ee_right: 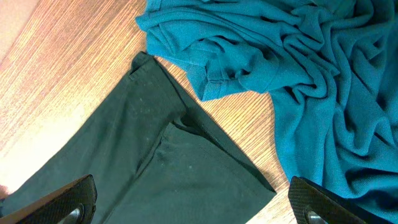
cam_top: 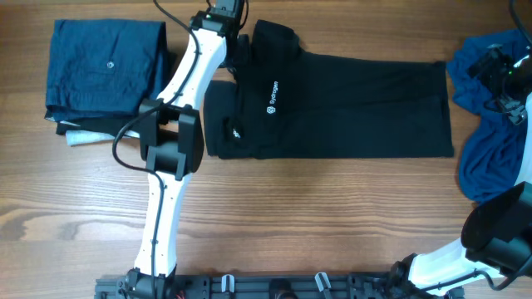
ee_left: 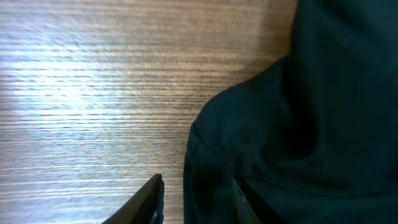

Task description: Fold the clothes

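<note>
The black shirt [cam_top: 349, 104] lies flat across the middle of the table, folded lengthwise, with its white logo up. My left gripper [cam_top: 237, 41] is at the shirt's far left corner, by the bunched sleeve. In the left wrist view, one finger [ee_left: 149, 202] shows over bare wood, a sliver apart from the black cloth [ee_left: 298, 124]. The other finger shows in front of the cloth. My right gripper [ee_right: 193, 199] stands wide open just right of the shirt's hem corner [ee_right: 155, 162], holding nothing. A crumpled blue garment [ee_right: 311, 74] lies beneath it, at the right edge [cam_top: 490, 158].
A folded dark blue garment [cam_top: 104, 66] tops a small stack at the far left, with black and white cloth [cam_top: 79, 137] peeking out beneath. The left arm [cam_top: 179, 108] crosses between that stack and the shirt. The rig's rail [cam_top: 274, 286] runs along the near edge.
</note>
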Controlling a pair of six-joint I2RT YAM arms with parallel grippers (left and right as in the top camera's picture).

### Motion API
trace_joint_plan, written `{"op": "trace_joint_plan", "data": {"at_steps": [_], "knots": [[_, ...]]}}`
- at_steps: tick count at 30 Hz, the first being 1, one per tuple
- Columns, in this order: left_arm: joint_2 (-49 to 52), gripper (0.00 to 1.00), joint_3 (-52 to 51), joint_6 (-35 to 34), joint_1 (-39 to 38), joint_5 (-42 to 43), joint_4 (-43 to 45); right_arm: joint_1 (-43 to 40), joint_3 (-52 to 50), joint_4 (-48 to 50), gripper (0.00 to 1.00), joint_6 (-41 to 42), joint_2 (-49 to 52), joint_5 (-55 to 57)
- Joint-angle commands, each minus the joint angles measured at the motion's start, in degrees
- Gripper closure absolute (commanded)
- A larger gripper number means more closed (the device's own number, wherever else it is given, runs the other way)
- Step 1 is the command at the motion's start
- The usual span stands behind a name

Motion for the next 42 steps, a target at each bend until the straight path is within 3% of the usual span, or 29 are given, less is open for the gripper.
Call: {"op": "trace_joint_plan", "data": {"at_steps": [1,6,9,11,20,23,27,29,34,39,42], "knots": [[2.12,0.63,0.37,-0.04,0.07,0.42,-0.46,-0.09,0.26,0.00,0.00,0.59,0.37,-0.50],[3.13,0.62,-1.31,-1.07,0.39,-2.25,-0.48,-0.09,0.26,0.00,0.00,0.57,0.37,-0.50],[3.13,0.67,-2.01,-3.67,0.59,-13.73,-2.56,-0.09,0.26,0.00,0.00,0.57,0.37,-0.50],[3.13,0.67,-2.01,-3.63,1.16,-16.76,-4.17,-0.09,0.26,0.00,0.00,0.57,0.37,-0.50],[3.10,0.63,-1.99,-4.26,5.09,-16.65,-8.63,-0.09,0.26,0.00,0.00,0.57,0.37,-0.50],[1.79,0.44,-0.85,-4.20,4.87,-16.72,-8.70,-0.09,0.26,0.00,0.00,0.59,0.37,-0.50],[-4.42,0.33,3.67,-4.22,3.98,-16.61,-6.99,-0.09,0.26,0.00,0.00,0.57,0.37,-0.50],[-10.27,0.29,5.60,0.22,2.99,-9.86,-2.14,-0.09,0.26,0.00,0.00,0.57,0.37,-0.50],[-10.25,0.46,5.60,2.86,2.56,3.82,6.56,-0.09,0.26,0.00,0.00,0.57,0.37,-0.50],[-4.20,0.43,5.57,3.21,2.51,4.66,10.82,-0.09,0.26,0.00,0.00,0.57,0.37,-0.50],[0.44,0.39,5.57,9.22,2.27,5.25,11.19,-0.09,0.26,0.00,0.00,0.57,0.37,-0.50]]}}
